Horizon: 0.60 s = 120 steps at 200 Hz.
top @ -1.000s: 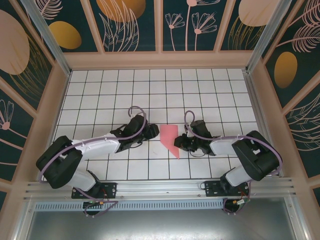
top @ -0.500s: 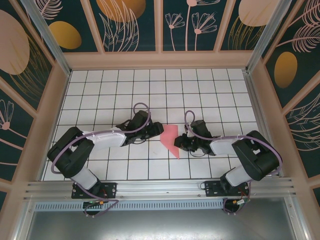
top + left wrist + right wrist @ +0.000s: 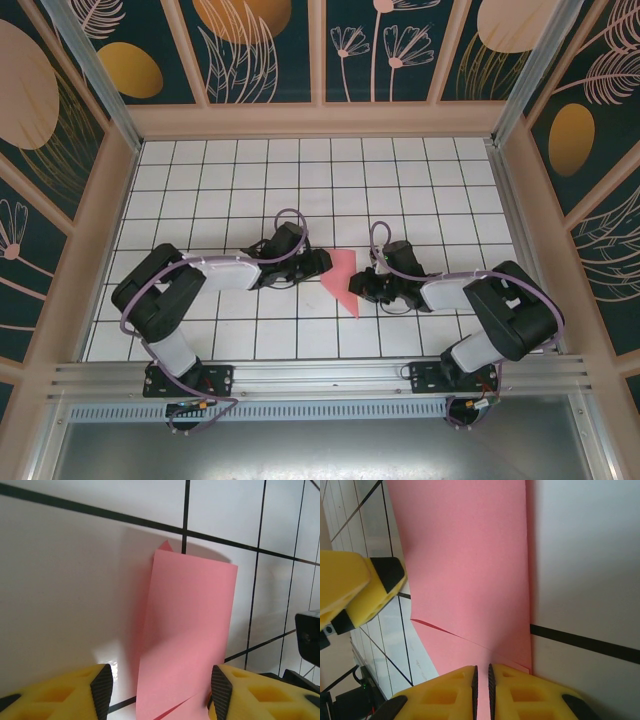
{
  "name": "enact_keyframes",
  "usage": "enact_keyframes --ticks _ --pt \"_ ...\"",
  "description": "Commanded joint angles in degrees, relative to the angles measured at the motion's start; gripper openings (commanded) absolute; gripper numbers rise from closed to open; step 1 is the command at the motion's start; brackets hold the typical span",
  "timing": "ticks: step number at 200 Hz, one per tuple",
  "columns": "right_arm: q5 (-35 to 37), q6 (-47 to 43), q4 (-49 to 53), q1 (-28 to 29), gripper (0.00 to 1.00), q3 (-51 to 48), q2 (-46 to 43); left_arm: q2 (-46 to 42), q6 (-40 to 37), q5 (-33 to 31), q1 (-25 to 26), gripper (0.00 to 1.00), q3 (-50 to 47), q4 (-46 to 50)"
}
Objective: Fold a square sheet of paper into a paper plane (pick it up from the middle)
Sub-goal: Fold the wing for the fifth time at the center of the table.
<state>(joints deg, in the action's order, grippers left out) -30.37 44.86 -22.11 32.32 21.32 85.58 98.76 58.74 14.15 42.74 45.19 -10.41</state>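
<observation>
The square sheet of paper (image 3: 342, 278) lies folded into a pink shape that narrows to a point toward the near edge. My left gripper (image 3: 321, 262) is at its left edge. In the left wrist view that gripper (image 3: 161, 692) is open and the paper (image 3: 190, 630) runs up between the fingertips (image 3: 102, 690), its left side a little off the table. My right gripper (image 3: 356, 287) sits on the paper's right side. In the right wrist view its jaws (image 3: 482, 682) are shut to a thin slit, tips down on the paper (image 3: 465, 570) near its right corner.
White grid table (image 3: 200, 180) inside a walled booth, with a metal rail (image 3: 320, 380) along the near edge. The two grippers are less than one tile apart. A left finger (image 3: 370, 590) shows in the right wrist view, close beside the paper.
My left arm has stretched to the right, bringing its gripper from beside the paper up to its left edge. The right gripper and the paper have stayed in place.
</observation>
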Motion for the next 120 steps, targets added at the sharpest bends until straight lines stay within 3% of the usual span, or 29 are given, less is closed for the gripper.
enact_keyframes --ticks 1,120 --pt "4.3 -1.3 1.8 -0.3 0.17 -2.2 3.3 1.7 0.9 2.6 -0.5 0.55 1.5 -1.8" --pt "2.3 -0.6 -2.4 -0.7 0.17 -4.2 4.9 3.7 1.1 8.3 -0.4 0.43 1.8 -7.5"
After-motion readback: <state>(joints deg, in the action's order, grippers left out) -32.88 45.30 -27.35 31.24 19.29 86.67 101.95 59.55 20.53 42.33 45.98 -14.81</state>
